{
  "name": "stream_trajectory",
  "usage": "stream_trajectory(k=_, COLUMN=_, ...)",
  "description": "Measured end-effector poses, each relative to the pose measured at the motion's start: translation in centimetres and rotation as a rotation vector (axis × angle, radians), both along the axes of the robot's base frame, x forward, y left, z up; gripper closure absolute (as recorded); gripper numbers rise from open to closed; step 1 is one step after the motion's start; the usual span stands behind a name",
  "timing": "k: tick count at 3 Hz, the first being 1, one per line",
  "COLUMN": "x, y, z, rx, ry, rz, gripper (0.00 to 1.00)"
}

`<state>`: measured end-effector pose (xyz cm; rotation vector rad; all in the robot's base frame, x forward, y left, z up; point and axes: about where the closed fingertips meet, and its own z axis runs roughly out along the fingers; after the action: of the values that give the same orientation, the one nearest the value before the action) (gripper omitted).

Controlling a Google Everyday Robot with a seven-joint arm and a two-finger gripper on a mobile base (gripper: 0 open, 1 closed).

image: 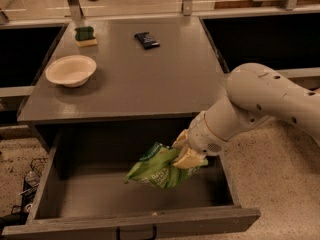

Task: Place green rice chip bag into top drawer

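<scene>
Grey bench (150,79), top drawer (90,199) standing open; hand (181,151) clamped on green rice chip bag (155,170), long axis slanting down-left above drawer interior.

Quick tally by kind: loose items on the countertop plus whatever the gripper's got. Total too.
bowl: 1
sponge: 1
dark packet: 1
green rice chip bag: 1, gripped by the gripper above the open top drawer
Total: 4
</scene>
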<state>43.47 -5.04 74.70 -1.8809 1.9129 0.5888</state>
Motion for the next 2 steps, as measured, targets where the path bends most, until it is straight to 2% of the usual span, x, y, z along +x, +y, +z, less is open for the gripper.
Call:
stream_trajectory(k=1, x=2.26, y=1.45, z=-1.67, rx=0.012, ry=0.011, rz=-0.018, gripper=1.00)
stream_trajectory(k=2, x=2.26, y=1.45, z=-1.67, rx=0.012, ry=0.011, rz=-0.018, gripper=1.00)
